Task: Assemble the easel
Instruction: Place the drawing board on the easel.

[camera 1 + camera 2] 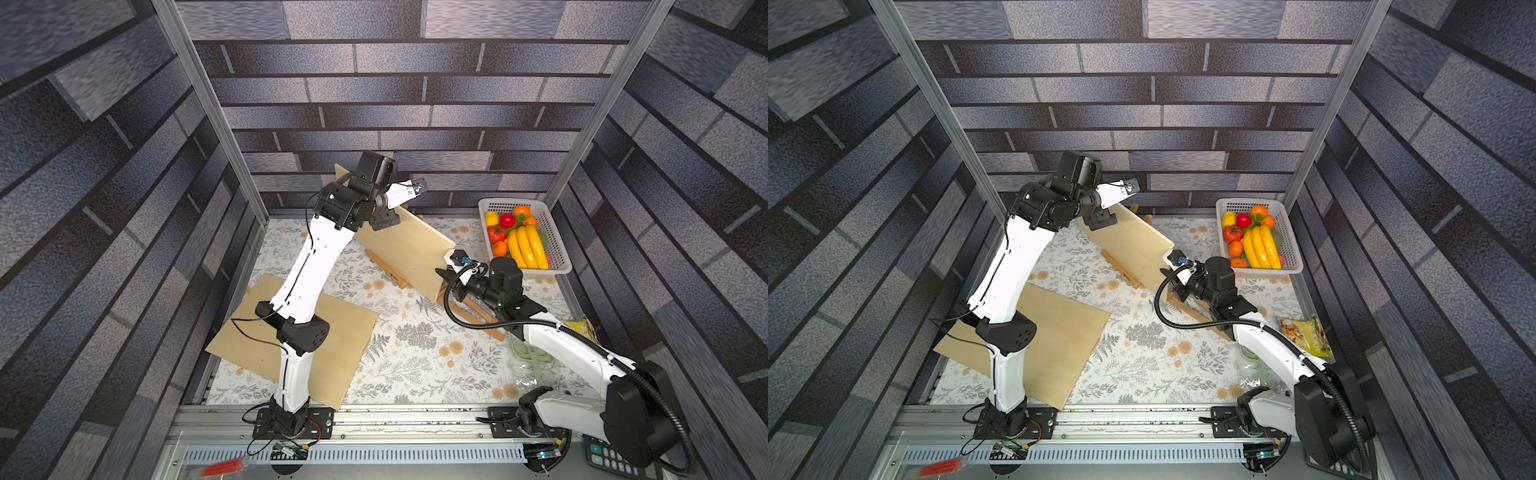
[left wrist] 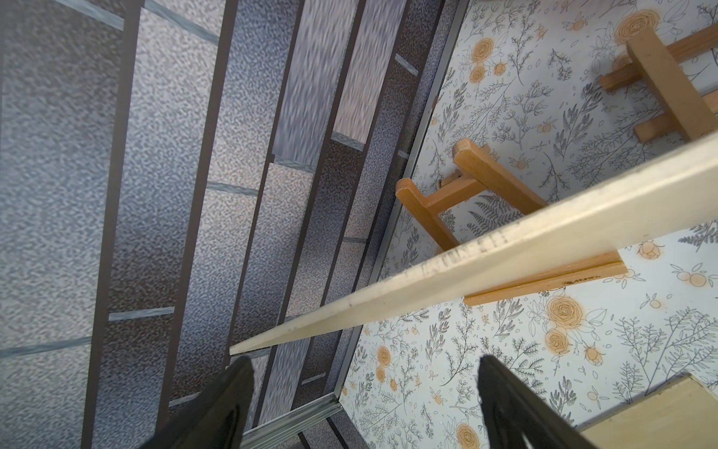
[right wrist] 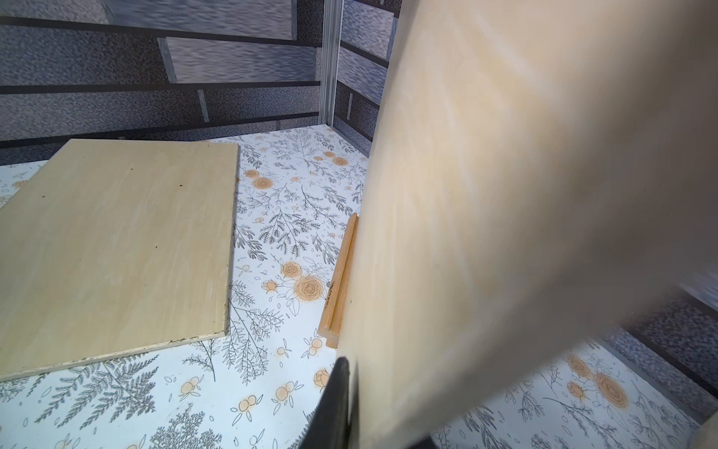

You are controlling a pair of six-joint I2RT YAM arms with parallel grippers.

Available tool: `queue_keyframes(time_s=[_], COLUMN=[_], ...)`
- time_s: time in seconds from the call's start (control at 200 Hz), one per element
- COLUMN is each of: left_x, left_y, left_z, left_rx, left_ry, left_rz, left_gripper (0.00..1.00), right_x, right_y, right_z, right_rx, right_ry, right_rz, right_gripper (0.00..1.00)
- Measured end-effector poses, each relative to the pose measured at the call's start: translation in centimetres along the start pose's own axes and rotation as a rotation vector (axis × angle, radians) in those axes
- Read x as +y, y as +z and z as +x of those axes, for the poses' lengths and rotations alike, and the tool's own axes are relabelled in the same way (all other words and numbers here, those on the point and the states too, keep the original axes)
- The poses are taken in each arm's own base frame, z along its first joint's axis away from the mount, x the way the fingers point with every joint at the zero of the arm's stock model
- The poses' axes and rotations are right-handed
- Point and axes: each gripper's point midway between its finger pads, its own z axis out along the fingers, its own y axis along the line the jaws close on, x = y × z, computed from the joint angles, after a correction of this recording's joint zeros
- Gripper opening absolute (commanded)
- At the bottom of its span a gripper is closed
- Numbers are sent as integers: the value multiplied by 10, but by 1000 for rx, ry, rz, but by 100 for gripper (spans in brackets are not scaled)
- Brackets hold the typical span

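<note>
The wooden easel (image 1: 388, 272) (image 1: 1121, 270) stands at the back of the table with a pale plywood board (image 1: 403, 245) (image 1: 1133, 245) leaning on it. My right gripper (image 1: 446, 278) (image 1: 1169, 276) is shut on the board's near lower edge. In the right wrist view one black finger (image 3: 338, 388) presses the board (image 3: 505, 194); the other is hidden behind it. My left gripper (image 1: 384, 222) (image 1: 1100, 220) (image 2: 365, 361) stands open above the board's far top corner. The board's top edge (image 2: 505, 248) runs just past its fingertips, untouched. The easel's frame (image 2: 478, 171) and ledge (image 3: 342, 283) show below.
A second plywood board (image 1: 332, 345) (image 1: 1059, 332) (image 3: 116, 241) lies flat at the front left, under the left arm. A white basket (image 1: 515, 202) of plastic fruit stands at the back right. A snack bag (image 1: 1306, 336) lies by the right wall.
</note>
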Motion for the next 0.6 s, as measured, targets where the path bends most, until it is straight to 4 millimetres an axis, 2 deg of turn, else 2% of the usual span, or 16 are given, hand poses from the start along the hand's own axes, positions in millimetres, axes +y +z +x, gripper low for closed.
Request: queue_keyframes(time_s=[0.02,0.21,0.441,0.596], left_x=[1,4,2,9], left_y=[-1,-5,1,1], left_z=[0,4,8,10], left_rx=[-1,1,20,32], left_ry=[-3,-32,-61,-100], left_rz=[-2,-13,-6,-41], left_gripper=[100,100,100,100], right_x=[0,-2,-4,-6], right_y=[0,-1,-2,-3], right_z=[0,2,4,6], right_rx=[-1,-12,-25,-33], right_ry=[2,9,16,26], right_rz=[-2,-1,-5,-2], right_gripper=[0,0,0,0])
